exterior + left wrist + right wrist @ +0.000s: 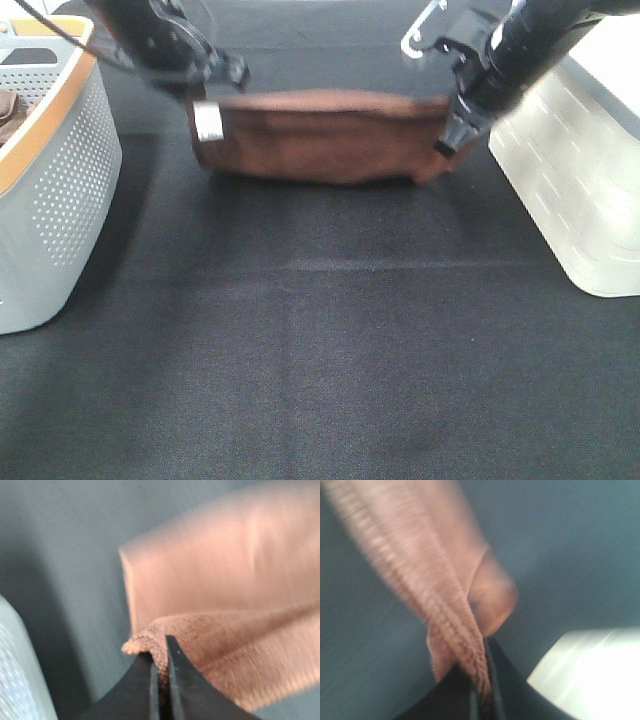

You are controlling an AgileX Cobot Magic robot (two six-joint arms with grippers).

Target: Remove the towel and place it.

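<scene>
left gripper [226,76] pinches the top-left corner of the reddish-brown microfiber towel [320,135]. towel hangs over the far black mat [320,350], long axis left-right. right gripper [446,141] pinches the right corner. neither arm is nearer.

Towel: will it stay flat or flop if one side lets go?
Probably flop: the towel droops between the left gripper and right gripper, shut on its corners. Likely light, hanging from two pinches. Nappy weave should resist slipping.
</scene>
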